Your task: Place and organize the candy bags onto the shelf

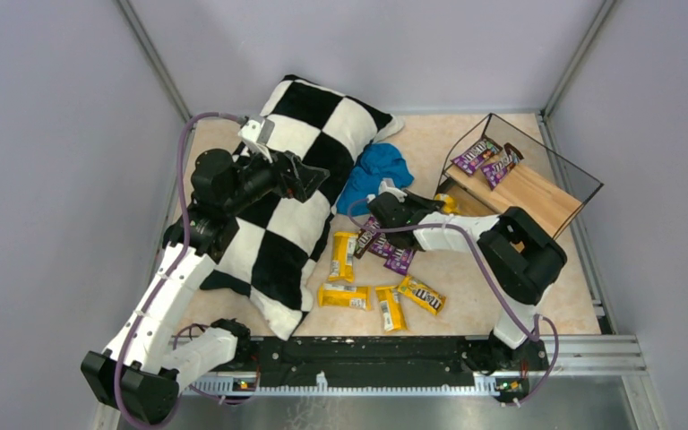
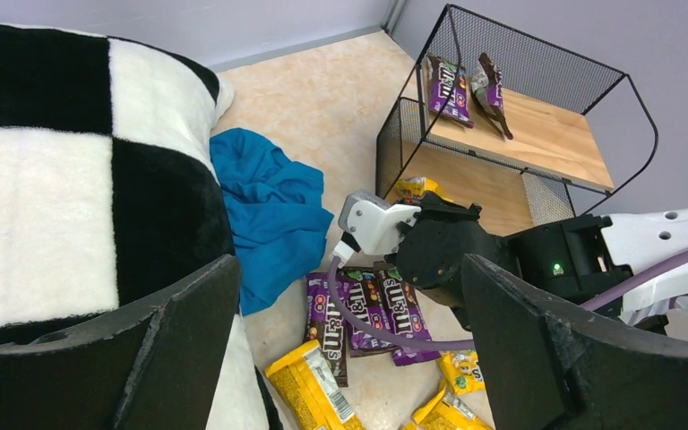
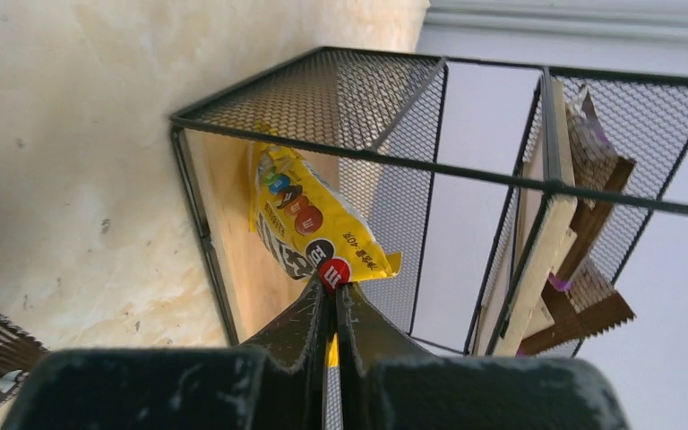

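Fingers (image 3: 300, 327) of our right end effector (image 3: 333, 285) are pinched together on a corner of a yellow M&M's bag (image 3: 309, 219). That bag is in the bottom level of the shelf (image 1: 537, 193). Two purple bags (image 1: 477, 154) lie on the shelf's top board. More yellow and purple bags (image 1: 344, 296) lie loose on the table (image 1: 457, 318) beside the shelf, on the side nearer our arms. Our left end effector (image 1: 313, 184) has its fingers wide apart and holds nothing. It is well away from the shelf, over the checkered pillow (image 1: 322, 116).
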